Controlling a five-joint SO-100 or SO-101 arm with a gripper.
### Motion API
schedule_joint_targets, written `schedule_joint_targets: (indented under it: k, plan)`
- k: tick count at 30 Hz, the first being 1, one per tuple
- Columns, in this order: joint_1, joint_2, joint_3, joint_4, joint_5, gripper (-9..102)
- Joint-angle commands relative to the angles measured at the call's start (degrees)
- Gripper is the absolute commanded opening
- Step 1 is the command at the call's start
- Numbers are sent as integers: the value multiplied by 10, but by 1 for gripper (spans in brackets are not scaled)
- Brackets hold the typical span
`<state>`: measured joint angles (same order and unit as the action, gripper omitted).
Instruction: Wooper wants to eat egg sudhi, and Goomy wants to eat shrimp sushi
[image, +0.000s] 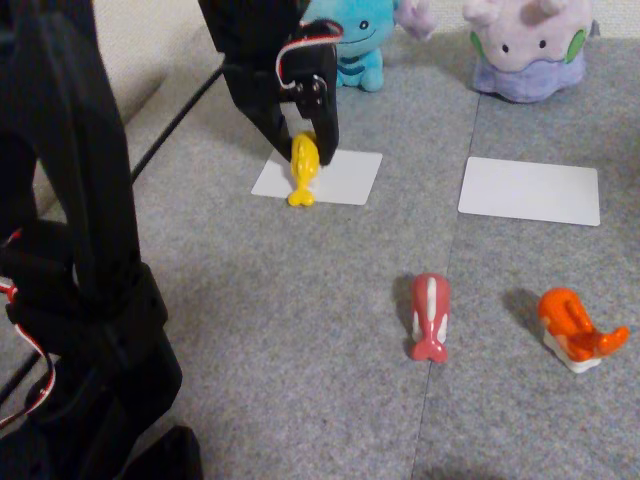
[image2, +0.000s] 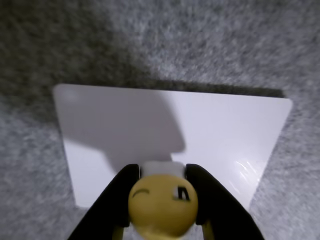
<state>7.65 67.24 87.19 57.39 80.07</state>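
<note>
Arm reaching down from above; pincer (image: 303, 150) clamped on egg sudhi (image: 303, 170) — tail touching white card (image: 345, 178).

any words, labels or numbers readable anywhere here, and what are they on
No readable text in either view.
The two white cards on the carpet are blank.
The yellow egg sushi held in the gripper bears only a drawn face, seen in the wrist view, no letters.
</note>
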Motion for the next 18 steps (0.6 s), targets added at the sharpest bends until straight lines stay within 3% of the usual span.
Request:
schedule_joint_targets:
  k: [1, 4, 13, 18]
  plan:
    - [5, -4, -25, -11, 5, 3]
    - [7, -8, -25, -13, 5, 6]
    - [5, -6, -40, 1, 6, 40]
    - [1, 30, -59, 46, 7, 43]
